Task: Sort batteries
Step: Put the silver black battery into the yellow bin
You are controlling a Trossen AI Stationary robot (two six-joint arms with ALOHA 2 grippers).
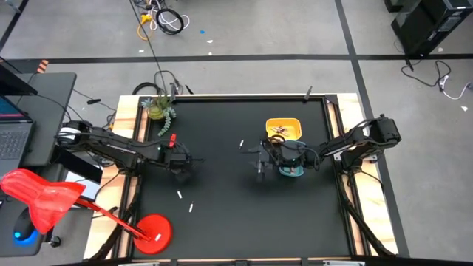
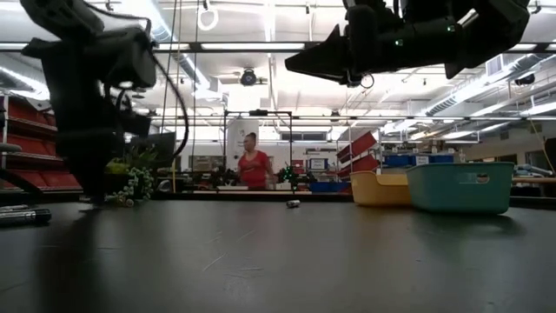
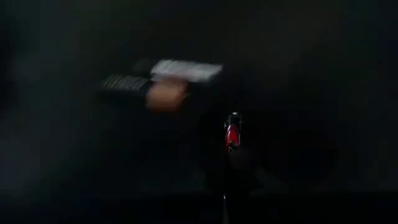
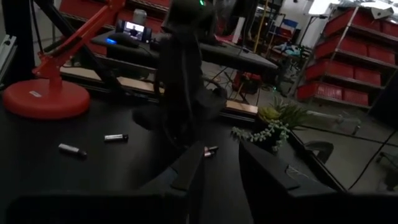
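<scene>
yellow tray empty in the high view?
No. The yellow tray has dark batteries lying inside it, next to the right gripper.

Two batteries lie between lamp base and left claw.

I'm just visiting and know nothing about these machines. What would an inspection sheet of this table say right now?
Surface: black table top, bare in the middle.
Job's things: loose batteries lie scattered; yellow tray holds some; teal tray stands beside it.
Clutter: small plant at the far left corner; red lamp base at the near left edge.
Grippers: left gripper low over the table, shut; right gripper above the trays, fingers apart, holding nothing.
Cables: several on the floor beyond the table.
Surroundings: a person stands far behind; red shelves.
</scene>
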